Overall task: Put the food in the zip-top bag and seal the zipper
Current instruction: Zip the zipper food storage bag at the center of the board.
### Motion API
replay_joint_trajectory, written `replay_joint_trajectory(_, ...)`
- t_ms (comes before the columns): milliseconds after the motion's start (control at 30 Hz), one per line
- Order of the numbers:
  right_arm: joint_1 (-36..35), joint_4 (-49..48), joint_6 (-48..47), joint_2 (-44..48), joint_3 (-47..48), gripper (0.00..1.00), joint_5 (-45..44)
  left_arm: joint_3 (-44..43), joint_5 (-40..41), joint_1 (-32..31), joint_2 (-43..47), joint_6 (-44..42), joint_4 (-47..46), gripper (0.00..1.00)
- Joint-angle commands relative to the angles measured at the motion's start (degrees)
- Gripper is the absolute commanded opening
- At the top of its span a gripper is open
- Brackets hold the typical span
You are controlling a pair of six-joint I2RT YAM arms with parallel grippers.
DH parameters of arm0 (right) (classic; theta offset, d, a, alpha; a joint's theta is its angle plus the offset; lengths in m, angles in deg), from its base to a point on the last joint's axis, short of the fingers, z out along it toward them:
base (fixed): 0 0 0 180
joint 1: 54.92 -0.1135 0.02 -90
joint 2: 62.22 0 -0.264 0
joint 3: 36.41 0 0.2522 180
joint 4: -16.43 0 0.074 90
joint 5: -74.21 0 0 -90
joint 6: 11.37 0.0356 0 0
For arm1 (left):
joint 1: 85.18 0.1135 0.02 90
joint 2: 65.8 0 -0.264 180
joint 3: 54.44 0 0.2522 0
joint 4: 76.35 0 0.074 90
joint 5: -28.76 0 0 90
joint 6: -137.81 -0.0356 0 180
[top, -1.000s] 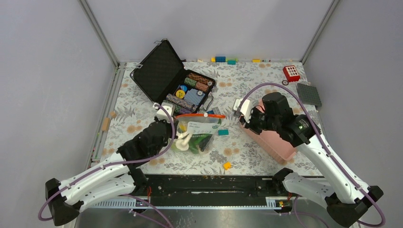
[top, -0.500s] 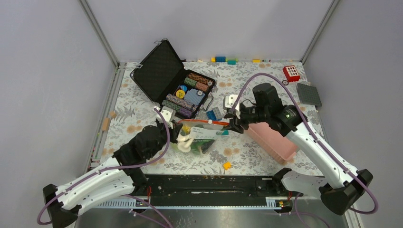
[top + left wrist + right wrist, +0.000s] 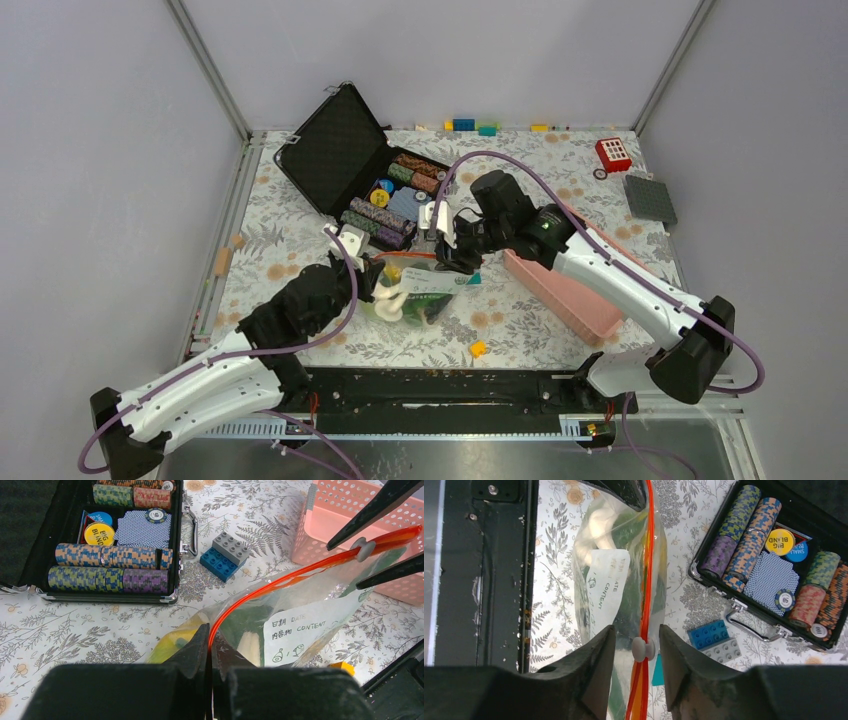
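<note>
We take the open poker-chip case (image 3: 372, 190) as our landmark on the flowered bench (image 3: 280, 240). Just in front of it, toward the arm bases, lies the zip-top bag (image 3: 425, 285). It is clear and floppy, with its white label (image 3: 300, 630) facing up and its zipper (image 3: 280, 576) running as a thin orange-red line along the edge nearest the case. The food (image 3: 388, 298) sits inside the bag: we make out a white mushroom-like piece, something yellow and dark green shapes, though the plastic blurs their outlines. The left gripper (image 3: 210, 636) is clamped tight on the zipper's end in front of the case's left corner, where the orange strip disappears between its closed fingers. The right gripper (image 3: 637, 628) stands partway along the zipper, in front of the case's right corner. Its jaws are apart and straddle the strip, with the small white slider (image 3: 642, 649) between the two fingers and a sliver of gap on either side. A blue and a grey brick (image 3: 226, 555) lie together just beside the case's latch. A pink basket (image 3: 575, 305) lies to the right of the case, beyond the right gripper.
</note>
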Motion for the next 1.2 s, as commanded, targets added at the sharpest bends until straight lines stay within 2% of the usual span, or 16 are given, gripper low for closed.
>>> replay_joint_trajectory(0,-0.39,0.06,0.44,0.52,2.78,0.42,-2.27,0.03,-0.54,0.1,1.21,-0.2,-4.5,0.0)
replay_joint_trajectory(67,-0.38,0.24,0.41,0.78,2.4,0.38,-2.65,0.04,-0.48,0.07,1.2,-0.24,-4.58,0.0)
replay_joint_trajectory(200,-0.38,1.82,0.74,0.86,2.66,0.15,-3.08,-0.02,-0.03,0.08,1.18,-0.23,-4.57,0.0)
replay_joint_trajectory(267,-0.38,3.54,0.86,0.45,3.39,0.0,-3.38,-0.05,0.3,0.08,1.28,-0.21,-4.44,0.0)
replay_joint_trajectory(433,-0.39,8.49,0.88,0.5,3.85,0.0,-8.82,-0.98,10.24,0.15,0.68,2.13,-2.1,0.0)
replay_joint_trajectory(567,0.56,8.71,1.5,4.73,0.45,0.0,-13.04,-1.84,19.75,0.11,-0.55,5.14,0.14,0.0)
replay_joint_trajectory(667,3.5,8.77,2.79,8.05,-2.14,0.0,-13.06,-2.36,26.3,0.24,-1.29,7.55,2.54,0.0)
replay_joint_trajectory(900,8.94,9.29,4.12,13.81,-7.06,0.0,-12.79,-2.84,27.99,1.73,-2.06,9.71,4.25,0.0)
replay_joint_trajectory(1100,9.51,8.93,4.47,15.84,-8.43,0.0,-9.88,-2.3,22.69,1.75,-0.95,7.88,2.5,0.0)
replay_joint_trajectory(1167,9.46,7.11,5.2,16.43,-8.97,0.0,-8.85,-1.84,17.38,1.78,-0.22,6.29,1.04,0.0)
